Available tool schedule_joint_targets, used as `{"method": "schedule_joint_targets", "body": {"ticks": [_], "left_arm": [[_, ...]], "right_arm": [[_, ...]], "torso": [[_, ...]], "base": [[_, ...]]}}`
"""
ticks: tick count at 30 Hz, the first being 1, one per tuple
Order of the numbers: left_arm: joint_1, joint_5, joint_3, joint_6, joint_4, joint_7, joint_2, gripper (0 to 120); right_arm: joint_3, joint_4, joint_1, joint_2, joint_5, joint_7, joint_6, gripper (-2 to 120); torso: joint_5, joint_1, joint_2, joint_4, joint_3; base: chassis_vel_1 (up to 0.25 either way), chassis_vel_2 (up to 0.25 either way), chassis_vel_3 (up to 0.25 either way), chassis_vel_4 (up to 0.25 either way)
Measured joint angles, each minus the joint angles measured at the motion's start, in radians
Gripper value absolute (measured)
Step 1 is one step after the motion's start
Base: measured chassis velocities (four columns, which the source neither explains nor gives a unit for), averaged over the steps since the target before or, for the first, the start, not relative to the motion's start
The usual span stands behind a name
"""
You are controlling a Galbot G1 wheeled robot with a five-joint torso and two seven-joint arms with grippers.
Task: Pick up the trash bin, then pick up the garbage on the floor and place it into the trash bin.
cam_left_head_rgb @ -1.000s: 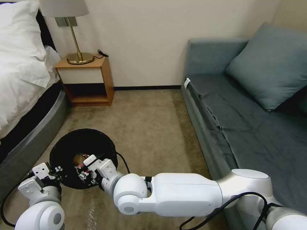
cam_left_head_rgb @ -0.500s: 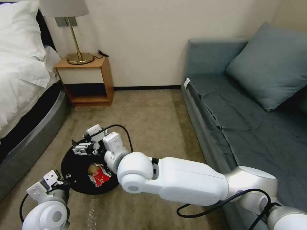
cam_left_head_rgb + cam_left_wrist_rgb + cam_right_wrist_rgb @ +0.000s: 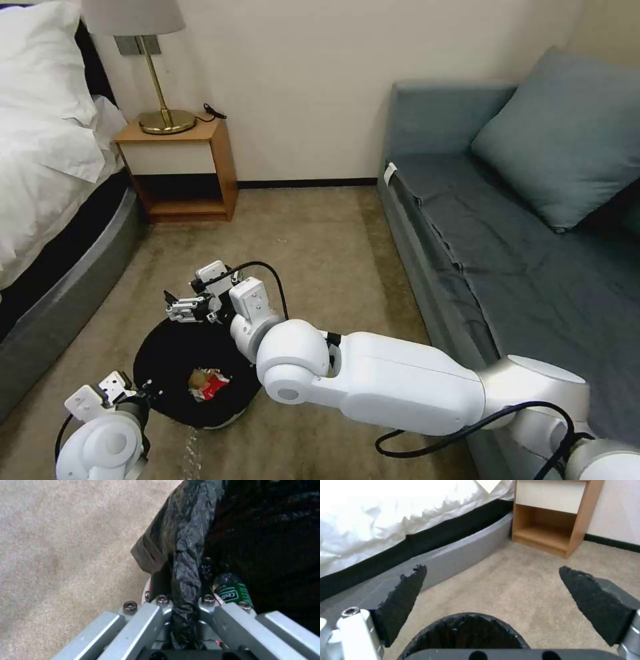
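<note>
Since the frame a second ago, the right gripper (image 3: 181,308) has risen out of the trash bin (image 3: 160,350) and is now hovering over the bin's far rim, while the bin itself is sitting lower in the head view and nearer the robot's base. The red-and-white packet (image 3: 215,385), then at the right fingers inside the bin, is now lying loose on the bin's bottom beside a gold-brown wrapper (image 3: 197,378).

The bin is showing as a round, low vessel lined with a crinkled black bag, a sliver of white base peeking out at its near edge. It is sitting over the tan carpet (image 3: 320,253), between the bed (image 3: 60,280) and the blue-grey sofa (image 3: 507,253), with the wooden nightstand (image 3: 180,167) well beyond it against the wall.

The left gripper (image 3: 186,605) is clamping the bin's near-left rim, its metal jaws pinching a fold of the black liner between them. In the left wrist view a small clear bottle with a green label (image 3: 231,592) is lying inside the bin just beside those jaws.

The right gripper is standing released, its two black-padded fingers (image 3: 403,597) spread wide apart with nothing between them, the bin's rim curving below them in the right wrist view.
</note>
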Motion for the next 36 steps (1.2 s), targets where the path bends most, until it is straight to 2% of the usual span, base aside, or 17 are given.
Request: {"method": "schedule_joint_targets", "body": {"ticks": [3, 7, 11, 13, 15, 16, 21, 23, 25, 27, 28, 29, 30, 33, 34, 35, 36], "left_arm": [[-0.001, -0.002, -0.002, 0.0, 0.003, 0.0, 0.0, 2], [-0.003, -0.001, -0.003, -0.003, 0.008, 0.015, 0.0, 12], [-0.005, 0.029, -0.003, -0.018, 0.01, 0.054, 0.0, 34], [-0.006, 0.034, -0.003, -0.021, 0.011, 0.059, 0.0, 36], [-0.005, 0.05, -0.003, -0.025, 0.009, 0.071, 0.0, 47], [-0.005, 0.05, -0.003, -0.025, 0.009, 0.071, 0.0, 47], [0.003, 0.11, -0.006, -0.04, -0.005, 0.122, 0.0, 66], [0.012, 0.149, -0.01, -0.058, -0.014, 0.171, -0.001, 72], [0.027, 0.224, -0.022, -0.109, -0.024, 0.251, -0.002, 84], [0.03, 0.244, -0.025, -0.129, -0.025, 0.271, -0.002, 88], [0.035, 0.283, -0.033, -0.174, -0.027, 0.311, -0.001, 90], [0.04, 0.341, -0.045, -0.252, -0.032, 0.379, 0.001, 98], [0.04, 0.341, -0.045, -0.252, -0.032, 0.379, 0.001, 98], [0.043, 0.41, -0.058, -0.33, -0.039, 0.472, 0.003, 100], [0.047, 0.49, -0.064, -0.408, -0.05, 0.583, 0.009, 100], [0.047, 0.49, -0.064, -0.408, -0.05, 0.583, 0.009, 100], [0.047, 0.517, -0.065, -0.43, -0.056, 0.615, 0.01, 100]], "right_arm": [[0.002, 0.0, -0.004, -0.001, -0.003, 0.0, 0.001, 100], [0.011, -0.001, -0.014, -0.003, -0.008, 0.0, 0.003, 100], [0.021, -0.006, -0.027, -0.008, -0.017, 0.0, 0.006, 100], [0.022, -0.006, -0.028, -0.01, -0.018, 0.0, 0.007, 100], [0.028, -0.007, -0.033, -0.013, -0.02, 0.0, 0.008, 100], [0.028, -0.007, -0.033, -0.013, -0.02, 0.0, 0.008, 100], [0.034, -0.009, -0.038, -0.015, -0.023, 0.0, 0.01, 100], [0.037, -0.01, -0.04, -0.015, -0.024, -0.001, 0.011, 100], [0.048, -0.01, -0.046, -0.017, -0.025, -0.002, 0.012, 100], [0.051, -0.01, -0.047, -0.017, -0.026, -0.002, 0.013, 100], [0.061, -0.01, -0.05, -0.019, -0.028, -0.004, 0.015, 100], [0.084, -0.01, -0.059, -0.022, -0.04, -0.016, 0.023, 100], [0.084, -0.01, -0.059, -0.022, -0.04, -0.016, 0.023, 100], [0.123, -0.015, -0.072, -0.024, -0.07, -0.047, 0.045, 100], [0.182, -0.029, -0.092, -0.033, -0.125, -0.098, 0.111, 100], [0.182, -0.029, -0.092, -0.033, -0.125, -0.098, 0.111, 100], [0.211, -0.033, -0.103, -0.039, -0.157, -0.118, 0.142, 100]], "torso": [[0.0, 0.0, 0.0, 0.0, 0.0], [0.0, 0.0, 0.0, 0.0, 0.0], [0.0, 0.0, 0.0, 0.0, 0.0], [0.0, 0.0, 0.0, 0.0, 0.0], [0.0, 0.0, 0.0, 0.0, 0.0], [0.0, 0.0, 0.0, 0.0, 0.0], [0.0, 0.0, 0.0, 0.0, 0.0], [0.0, 0.0, 0.0, 0.0, 0.0], [0.0, 0.0, 0.0, 0.0, 0.0], [0.0, 0.0, 0.0, 0.0, 0.0], [-0.0001, 0.0, 0.0, 0.0001, 0.0], [0.0, 0.0, 0.0, 0.0001, 0.0], [0.0, 0.0, 0.0, 0.0001, 0.0], [0.0, 0.0, 0.0, 0.0001, 0.0], [0.0001, 0.0, 0.0, 0.0002, 0.0], [0.0001, 0.0, 0.0, 0.0002, 0.0], [0.0001, 0.0, 0.0, 0.0002, 0.0]], "base": [[0.0, 0.0, 0.0, 0.0], [0.0, 0.0, 0.0, 0.0], [0.0, 0.0, 0.0, 0.0], [0.0, 0.0, 0.0, 0.0], [0.0, 0.0, 0.0, 0.0], [0.0, 0.0, 0.0, 0.0], [0.0, 0.0, 0.0, 0.0], [0.0, 0.0, 0.0, 0.0], [0.0, 0.0, 0.0, 0.0], [0.0, 0.0, 0.0, 0.0], [0.0, 0.0, 0.0, 0.0], [0.0, 0.0, 0.0, 0.0], [0.0, 0.0, 0.0, 0.0], [0.0, 0.0, 0.0, 0.0], [0.0, 0.0, 0.0, 0.0], [0.0, 0.0, 0.0, 0.0], [0.0, 0.0, 0.0, 0.0]]}}
